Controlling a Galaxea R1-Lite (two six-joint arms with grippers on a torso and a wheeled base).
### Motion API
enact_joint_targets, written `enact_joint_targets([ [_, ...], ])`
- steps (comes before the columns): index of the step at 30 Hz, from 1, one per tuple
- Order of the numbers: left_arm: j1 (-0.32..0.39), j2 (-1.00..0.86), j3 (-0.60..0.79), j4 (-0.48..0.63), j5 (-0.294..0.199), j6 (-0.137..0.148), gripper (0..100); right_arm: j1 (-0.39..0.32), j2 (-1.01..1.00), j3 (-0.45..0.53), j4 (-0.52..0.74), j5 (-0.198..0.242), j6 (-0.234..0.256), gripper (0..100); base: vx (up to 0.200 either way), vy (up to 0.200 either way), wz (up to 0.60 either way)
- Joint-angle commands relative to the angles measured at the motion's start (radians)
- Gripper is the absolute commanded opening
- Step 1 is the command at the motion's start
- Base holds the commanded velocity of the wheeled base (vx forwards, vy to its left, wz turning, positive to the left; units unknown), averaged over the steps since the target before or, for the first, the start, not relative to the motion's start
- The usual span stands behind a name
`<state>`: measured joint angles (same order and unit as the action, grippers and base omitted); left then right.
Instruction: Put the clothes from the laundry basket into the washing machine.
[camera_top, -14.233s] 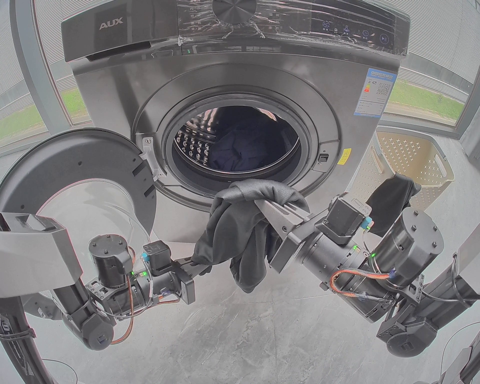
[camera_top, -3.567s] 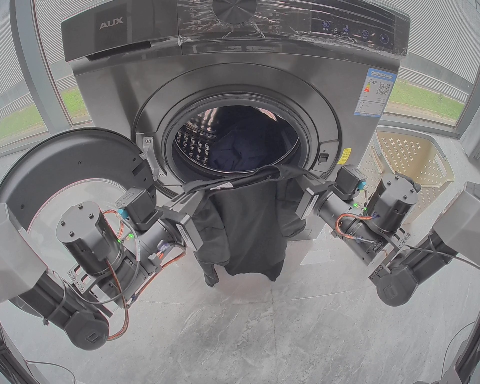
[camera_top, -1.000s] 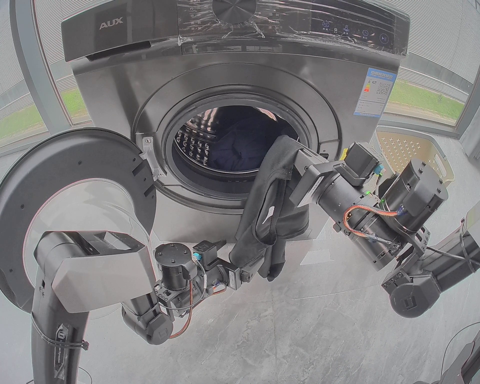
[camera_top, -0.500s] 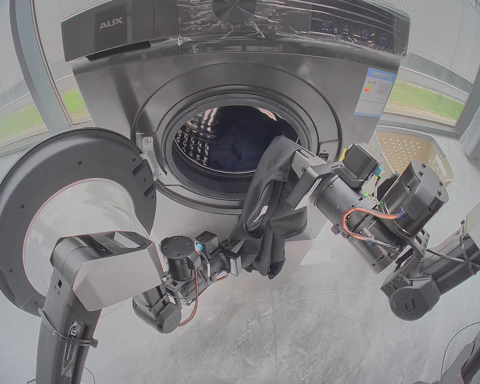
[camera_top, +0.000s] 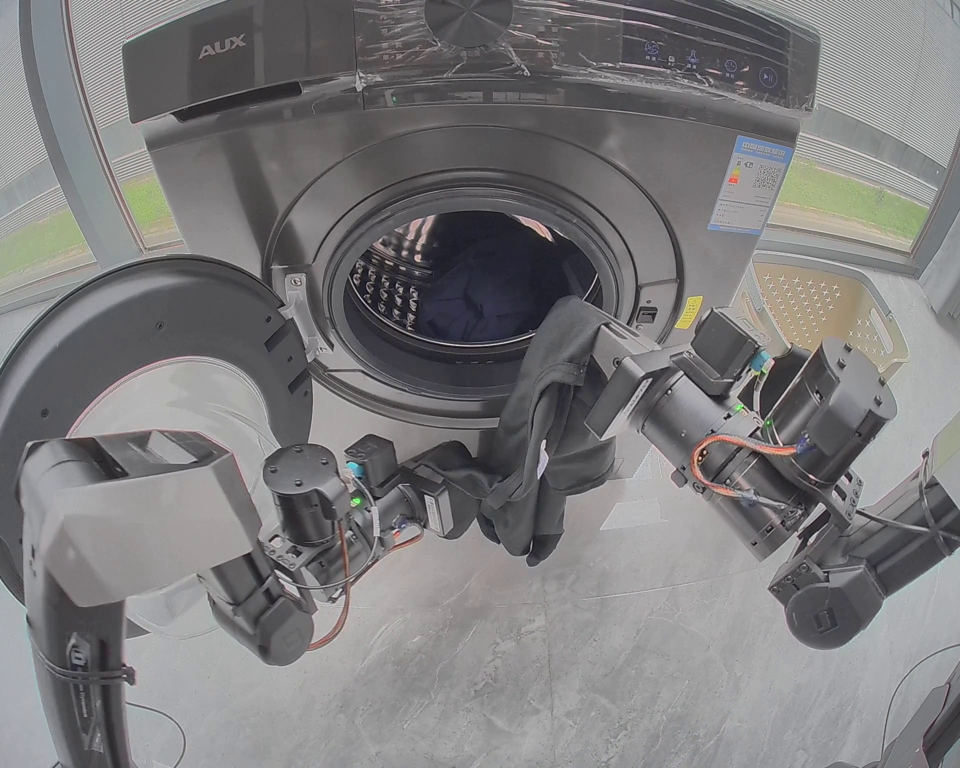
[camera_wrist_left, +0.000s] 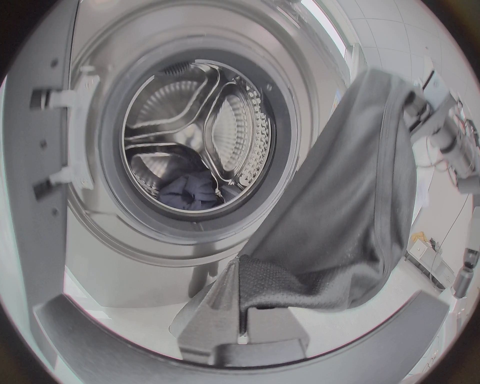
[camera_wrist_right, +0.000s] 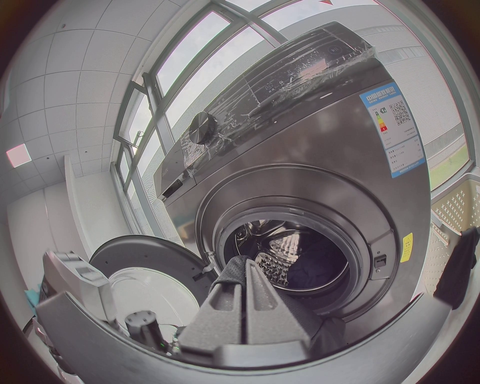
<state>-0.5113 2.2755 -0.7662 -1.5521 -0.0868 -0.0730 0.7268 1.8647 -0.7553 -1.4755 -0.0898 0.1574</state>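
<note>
Beneath right gripper (camera_top: 600, 336) (jaws closed), dark garment (camera_top: 540, 430)

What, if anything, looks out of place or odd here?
Nothing damaged or spilled. Crinkled plastic film covers the control panel of the washing machine, and a dark cloth hangs over the laundry basket rim instead of lying inside. The gripped garment hangs normally.

The floor (camera_top: 560, 660) is pale grey tile with a stone look, faint veining and thin seams crossing it. The washing machine (camera_top: 240, 190) stands directly on it at the far side, its round door (camera_top: 150, 330) swung open to the robot's left above the tiles. Just beside the machine, on the robot's right, the beige perforated laundry basket (camera_top: 850, 300) sits on the same floor.
</note>
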Motion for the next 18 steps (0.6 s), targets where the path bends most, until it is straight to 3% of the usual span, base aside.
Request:
enact_joint_targets([
  [1,0.022,-0.263,0.189,-0.002,0.001,-0.001,0,-0.009,-0.024,0.059,-0.008,-0.001,0.013,0,0.0,0.0,0.0],
  [8,0.071,-0.459,0.258,0.0,0.001,-0.01,0,-0.064,-0.058,0.11,-0.006,-0.001,0.011,0,0.0,0.0,0.0],
  [12,0.073,-0.515,0.308,0.0,0.001,-0.044,0,-0.102,-0.061,0.114,-0.005,-0.001,0.013,0,0.0,0.0,0.0],
  [15,0.08,-0.524,0.309,0.0,0.001,-0.047,0,-0.129,-0.059,0.114,-0.005,-0.002,0.025,0,0.0,0.0,0.0],
  [18,0.086,-0.524,0.306,0.0,0.001,-0.047,0,-0.138,-0.056,0.114,-0.003,-0.038,0.033,0,0.0,0.0,0.0],
])
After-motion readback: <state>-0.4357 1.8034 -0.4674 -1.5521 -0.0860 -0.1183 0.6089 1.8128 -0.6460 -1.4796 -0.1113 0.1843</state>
